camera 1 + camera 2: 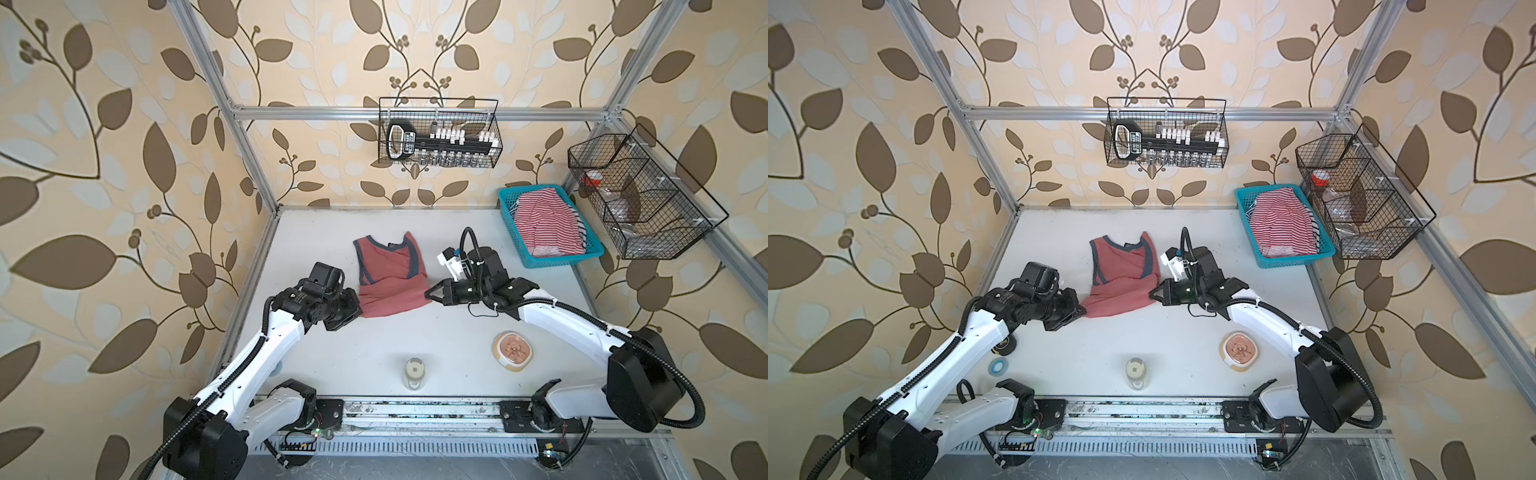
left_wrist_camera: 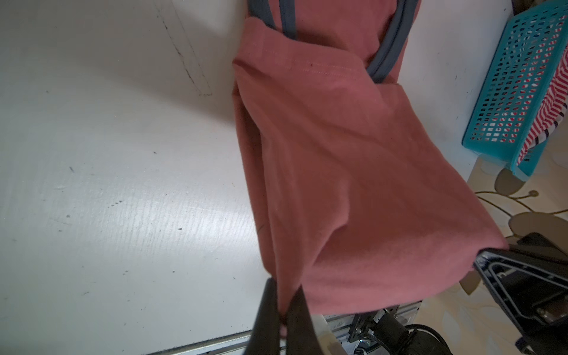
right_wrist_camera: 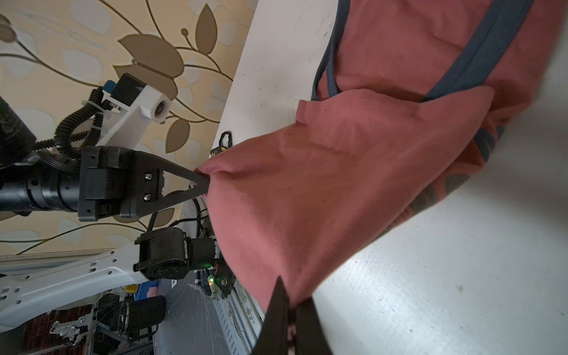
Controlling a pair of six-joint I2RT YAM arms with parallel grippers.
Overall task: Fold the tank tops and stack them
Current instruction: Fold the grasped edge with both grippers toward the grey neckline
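Observation:
The brick-red tank top (image 1: 390, 278) (image 1: 1125, 274) with dark trim lies mid-table, straps toward the back wall. Its near edge is lifted and stretched between both grippers. My left gripper (image 1: 358, 305) (image 1: 1083, 309) (image 2: 285, 292) is shut on the near left corner of the red cloth (image 2: 338, 184). My right gripper (image 1: 428, 293) (image 1: 1151, 294) (image 3: 292, 295) is shut on the near right corner (image 3: 338, 184). A stitched edge of the cloth lies across the dark straps. The red-and-white striped tank top (image 1: 544, 228) (image 1: 1283, 224) sits crumpled in the teal basket (image 1: 557, 261) (image 1: 1296, 261) at the back right.
A lidded jar (image 1: 415, 372) and a small bowl (image 1: 513, 348) stand near the front edge. A tape roll (image 1: 995, 368) lies by the left arm. Black wire baskets hang on the back wall (image 1: 440, 133) and right wall (image 1: 640, 195).

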